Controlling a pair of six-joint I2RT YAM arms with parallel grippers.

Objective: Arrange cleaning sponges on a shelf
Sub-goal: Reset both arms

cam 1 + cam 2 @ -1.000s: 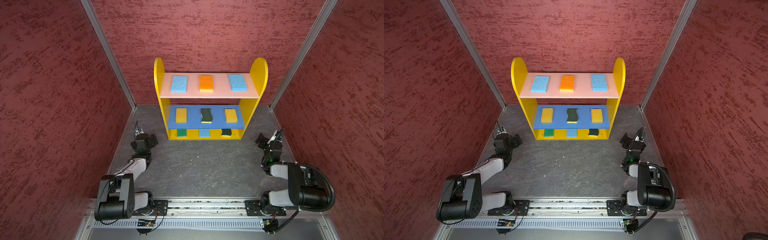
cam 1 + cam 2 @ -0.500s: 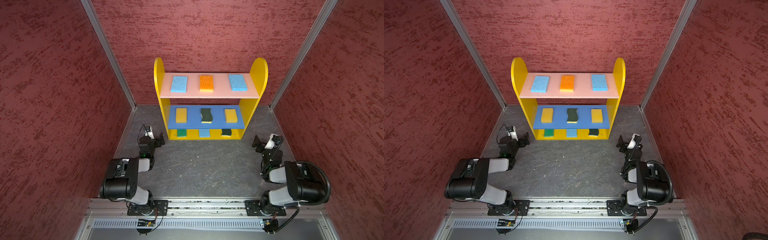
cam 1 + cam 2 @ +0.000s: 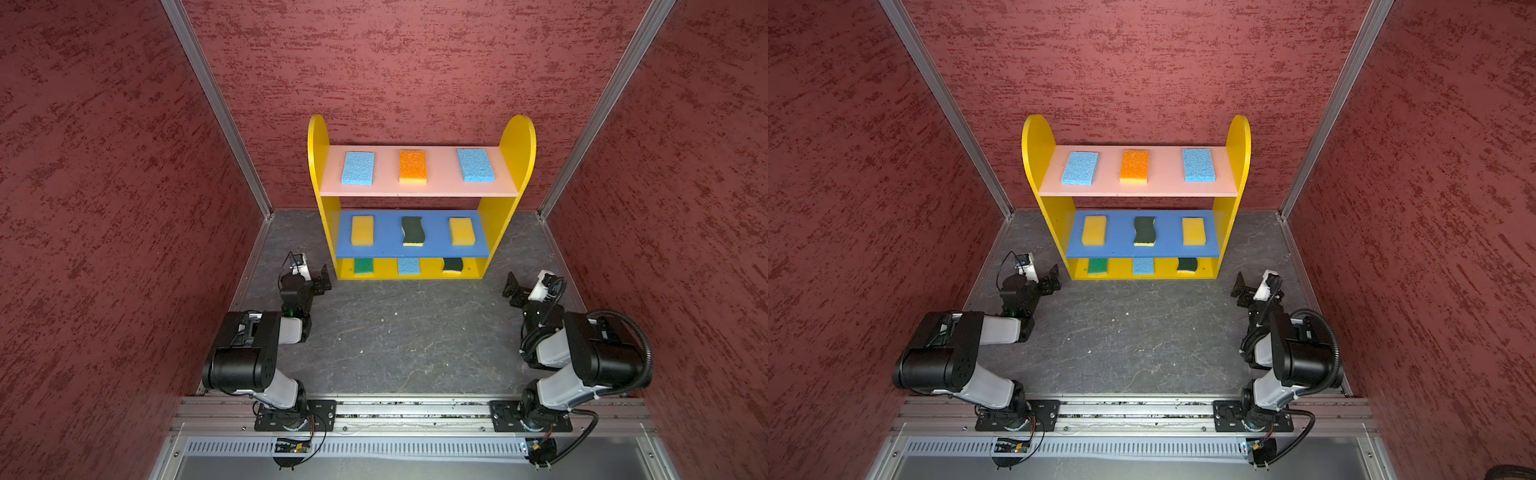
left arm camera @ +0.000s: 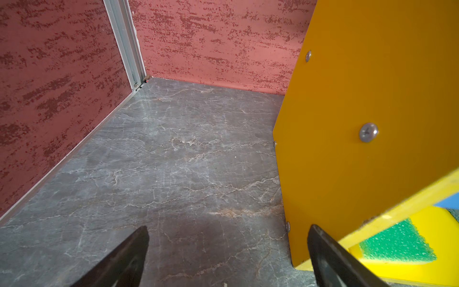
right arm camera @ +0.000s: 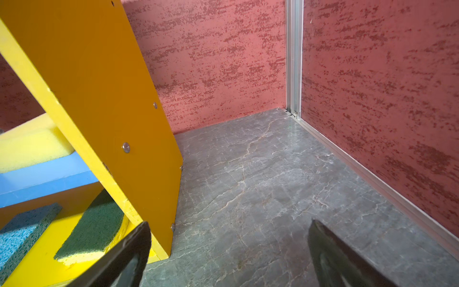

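The left jaws are wide open and hold nothing. In the left wrist view both black fingers show, with grey bench (image 4: pixel 173 161) between them. The right jaws are wide open too, and nothing is in them. The left jaws sit low, just beside the near left corner of the shelf (image 3: pixel 496 220). The right jaws sit near its near right corner. The shelf stands at the far side of the bench, against the red wall (image 3: pixel 415 62). All nine sponges lie on it, three on each board, set apart from each other. On the pink top board (image 3: pixel 440 185) are a blue sponge (image 3: pixel 358 168) on the left, an orange sponge (image 3: pixel 413 166) in the middle and another blue sponge (image 3: pixel 475 165) on the right. On the blue middle board (image 3: pixel 386 245) are a yellow sponge (image 3: pixel 362 230), a wavy dark green sponge (image 3: pixel 412 230) and a second yellow sponge (image 3: pixel 462 231). On the yellow bottom board (image 3: pixel 430 272) are a bright green sponge (image 3: pixel 363 266), a third blue sponge (image 3: pixel 409 266) and a second dark green sponge (image 3: pixel 453 264).
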